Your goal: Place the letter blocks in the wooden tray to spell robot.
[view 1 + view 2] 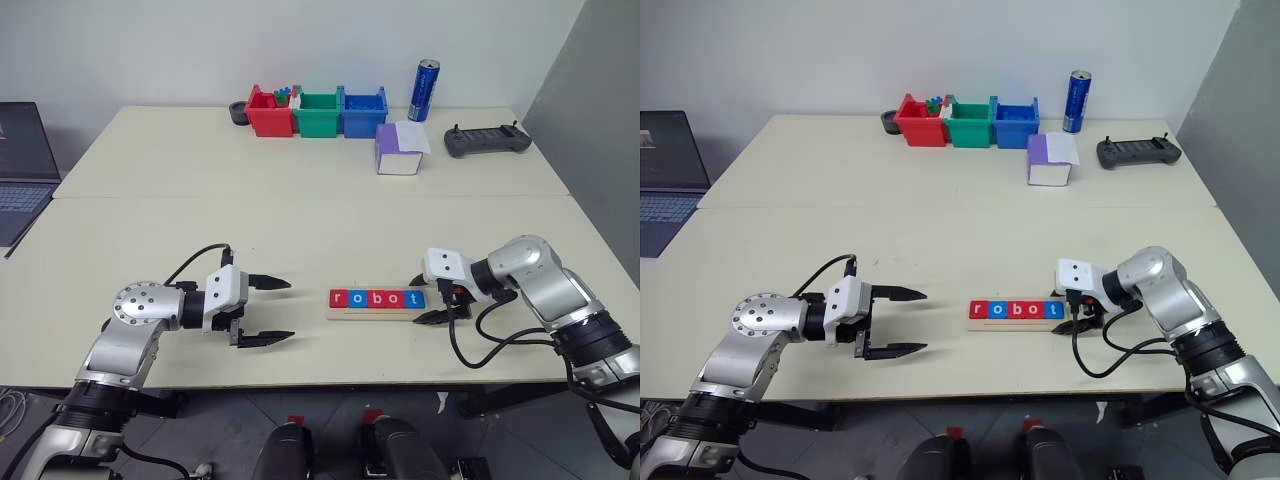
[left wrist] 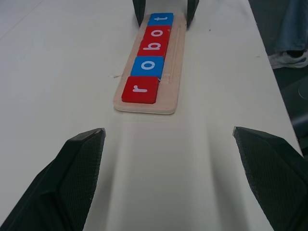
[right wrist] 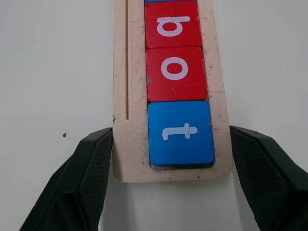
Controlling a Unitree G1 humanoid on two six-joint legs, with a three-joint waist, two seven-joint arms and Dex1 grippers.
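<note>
The wooden tray (image 1: 372, 314) lies flat near the table's front edge. In it sit the letter blocks in a row: red r (image 1: 339, 298), blue o (image 1: 358, 298), red b (image 1: 377, 298), red o (image 1: 396, 298) and blue t (image 3: 180, 132), reading "robot". My right gripper (image 1: 415, 300) is closed on the tray's right end, one finger close against each long side, with the t block between them. My left gripper (image 1: 291, 310) hangs wide open and empty a short way left of the tray, pointing at its r end (image 2: 140, 90).
Red (image 1: 268, 112), green (image 1: 319, 112) and blue (image 1: 363, 111) bins stand at the table's far edge, with a blue can (image 1: 425, 89), a purple and white box (image 1: 401, 150) and a black controller (image 1: 486, 141) to their right. A laptop (image 1: 22, 160) sits at far left.
</note>
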